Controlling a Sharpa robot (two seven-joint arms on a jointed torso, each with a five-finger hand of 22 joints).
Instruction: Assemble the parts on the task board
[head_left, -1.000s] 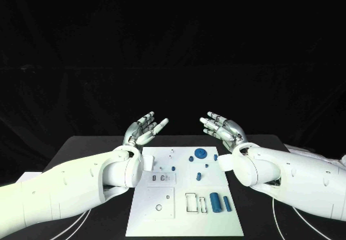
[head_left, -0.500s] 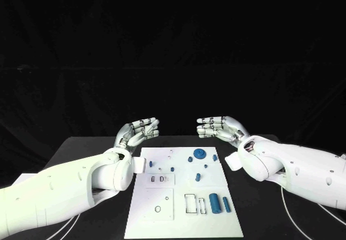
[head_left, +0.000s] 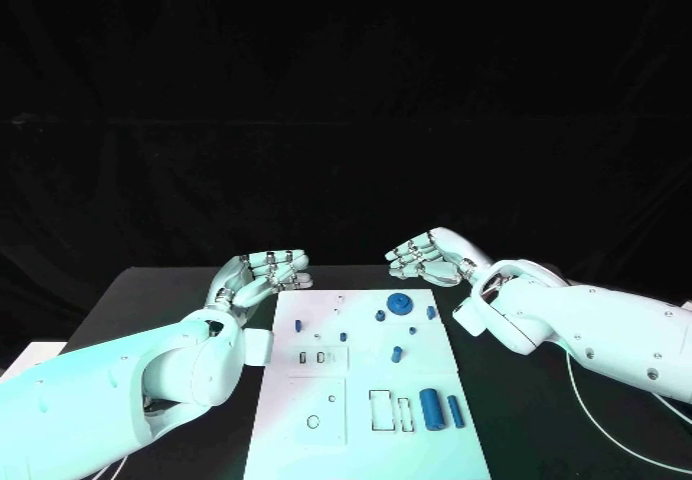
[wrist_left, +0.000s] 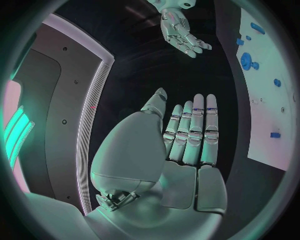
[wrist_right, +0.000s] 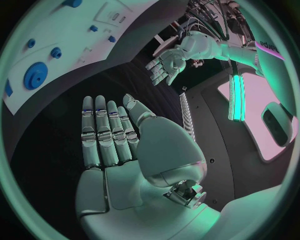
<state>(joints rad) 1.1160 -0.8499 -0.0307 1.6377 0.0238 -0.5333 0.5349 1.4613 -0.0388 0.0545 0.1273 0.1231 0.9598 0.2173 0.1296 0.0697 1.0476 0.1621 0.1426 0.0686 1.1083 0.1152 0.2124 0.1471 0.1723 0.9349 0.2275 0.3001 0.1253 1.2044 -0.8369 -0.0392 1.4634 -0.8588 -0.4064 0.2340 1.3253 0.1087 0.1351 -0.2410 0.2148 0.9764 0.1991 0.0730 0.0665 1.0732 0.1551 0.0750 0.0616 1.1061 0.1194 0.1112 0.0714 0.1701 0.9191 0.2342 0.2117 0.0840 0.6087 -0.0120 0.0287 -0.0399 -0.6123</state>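
Now, as things stand:
Left robot hand (head_left: 263, 271): mine, raised above the bench just beyond the far left corner of the board; it holds nothing, fingers (wrist_left: 194, 131) straight and lying side by side, thumb set off to one side.
Right robot hand (head_left: 430, 258): mine, raised beyond the far right corner of the board; it holds nothing, fingers (wrist_right: 106, 131) straight and together, thumb a little apart.
Board (head_left: 361, 450): white plate flat on the black bench (head_left: 137, 300), between my two arms and nearer to me than both hands.
Round gear (head_left: 400, 304): blue, on the far part of the board, below and nearer than my right robot hand, not touched.
Two blue cylinders (head_left: 443, 410): lying side by side near the board's right edge, well apart from both hands.
Small blue pegs (head_left: 397, 353): scattered on the board's middle, untouched.
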